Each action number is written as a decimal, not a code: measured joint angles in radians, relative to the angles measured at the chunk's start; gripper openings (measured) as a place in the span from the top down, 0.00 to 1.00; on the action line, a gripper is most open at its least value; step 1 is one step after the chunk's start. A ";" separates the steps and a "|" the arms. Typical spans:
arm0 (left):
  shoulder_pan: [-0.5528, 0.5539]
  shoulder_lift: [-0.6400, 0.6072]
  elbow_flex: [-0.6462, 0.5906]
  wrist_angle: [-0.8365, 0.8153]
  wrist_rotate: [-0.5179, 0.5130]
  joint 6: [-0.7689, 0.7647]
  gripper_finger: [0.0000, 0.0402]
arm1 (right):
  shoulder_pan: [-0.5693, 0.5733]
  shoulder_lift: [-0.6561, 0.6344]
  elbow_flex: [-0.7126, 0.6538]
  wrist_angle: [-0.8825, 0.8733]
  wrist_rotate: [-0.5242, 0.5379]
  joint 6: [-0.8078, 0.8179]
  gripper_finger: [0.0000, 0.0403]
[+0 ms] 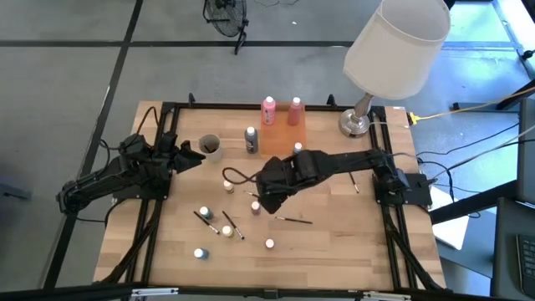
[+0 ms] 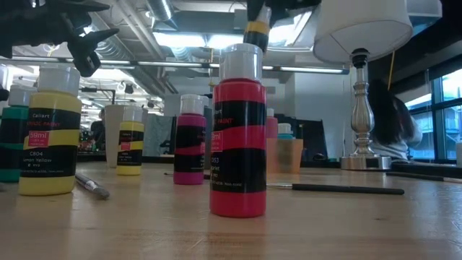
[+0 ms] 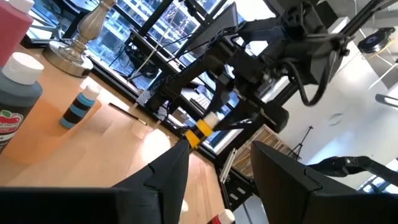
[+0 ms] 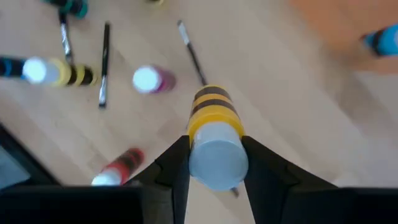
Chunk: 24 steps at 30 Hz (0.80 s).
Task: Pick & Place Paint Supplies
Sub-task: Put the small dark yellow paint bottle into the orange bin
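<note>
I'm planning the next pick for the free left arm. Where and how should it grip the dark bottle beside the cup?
Grip the dark bottle around its upper body, just below the white cap, coming from above: it stands upright, with the cup close on one side.

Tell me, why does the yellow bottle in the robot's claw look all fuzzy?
In the right wrist view the yellow bottle, pinched in the right gripper, sits so near the lens that its white cap blurs. In the low view the red bottle is sharp and the lamp behind is soft.
</note>
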 joint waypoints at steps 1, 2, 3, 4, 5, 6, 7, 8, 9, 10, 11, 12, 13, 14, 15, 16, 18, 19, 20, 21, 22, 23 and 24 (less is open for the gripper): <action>0.000 0.000 0.000 0.000 0.000 0.000 0.58 | -0.009 -0.002 0.000 -0.002 0.005 -0.016 0.70; 0.000 0.000 0.000 0.001 -0.001 0.000 0.58 | -0.019 -0.004 0.000 -0.002 0.005 -0.034 0.70; 0.000 0.000 0.000 -0.001 -0.002 0.001 0.58 | -0.028 -0.004 0.000 -0.002 0.006 -0.052 0.70; 0.000 0.000 0.000 -0.002 -0.003 0.007 0.58 | -0.038 -0.004 0.000 -0.002 0.008 -0.071 0.70; 0.000 0.000 0.000 -0.001 -0.003 0.013 0.58 | -0.051 -0.004 -0.001 -0.002 0.009 -0.092 0.70; 0.000 0.000 0.000 -0.001 -0.003 0.019 0.58 | -0.063 -0.004 -0.001 -0.002 0.009 -0.114 0.70; 0.000 0.000 0.000 -0.001 -0.004 0.024 0.58 | -0.075 -0.004 -0.001 -0.002 0.011 -0.135 0.70; 0.000 0.000 0.000 -0.001 -0.007 0.024 0.58 | -0.089 -0.004 -0.001 -0.002 0.015 -0.157 0.70; 0.000 0.000 0.000 -0.001 -0.013 0.024 0.58 | -0.102 -0.004 -0.001 -0.002 0.021 -0.180 0.70; 0.000 0.000 0.000 -0.001 -0.025 0.024 0.58 | -0.115 -0.004 -0.001 -0.002 0.025 -0.205 0.70; 0.000 0.000 0.000 -0.001 -0.037 0.023 0.58 | -0.130 -0.004 -0.001 -0.002 0.027 -0.229 0.70; 0.000 0.000 0.000 -0.001 -0.051 0.015 0.58 | -0.146 -0.004 -0.001 -0.002 0.027 -0.255 0.70; 0.000 0.000 0.000 -0.001 -0.063 0.006 0.58 | -0.163 -0.004 -0.001 -0.002 0.027 -0.280 0.70; 0.000 0.000 0.000 -0.001 -0.071 -0.006 0.58 | -0.179 -0.004 -0.001 -0.002 0.027 -0.308 0.70; 0.000 0.000 0.000 -0.001 -0.072 -0.015 0.58 | -0.196 -0.004 -0.001 -0.002 0.027 -0.336 0.70; 0.000 0.000 0.000 0.000 -0.073 -0.024 0.58 | -0.213 -0.004 -0.001 -0.002 0.027 -0.364 0.70; 0.000 0.000 0.000 0.000 -0.063 -0.047 0.58 | -0.249 -0.004 -0.001 -0.002 0.027 -0.410 0.70; 0.000 0.000 0.000 0.000 -0.052 -0.059 0.58 | -0.266 -0.004 -0.001 -0.002 0.027 -0.433 0.70; 0.000 0.000 0.000 0.000 -0.043 -0.071 0.58 | -0.284 -0.004 -0.001 -0.002 0.027 -0.453 0.70; 0.000 0.000 0.000 0.000 -0.030 -0.084 0.58 | -0.302 -0.004 -0.001 -0.002 0.029 -0.471 0.70; 0.000 0.000 0.000 0.000 -0.015 -0.097 0.58 | -0.319 -0.004 -0.001 -0.002 0.032 -0.488 0.70; 0.000 0.000 0.000 0.000 0.001 -0.107 0.58 | -0.336 -0.004 -0.001 -0.002 0.031 -0.500 0.70; -0.001 0.000 0.000 0.000 0.012 -0.118 0.58 | -0.352 -0.004 -0.001 -0.002 0.030 -0.512 0.70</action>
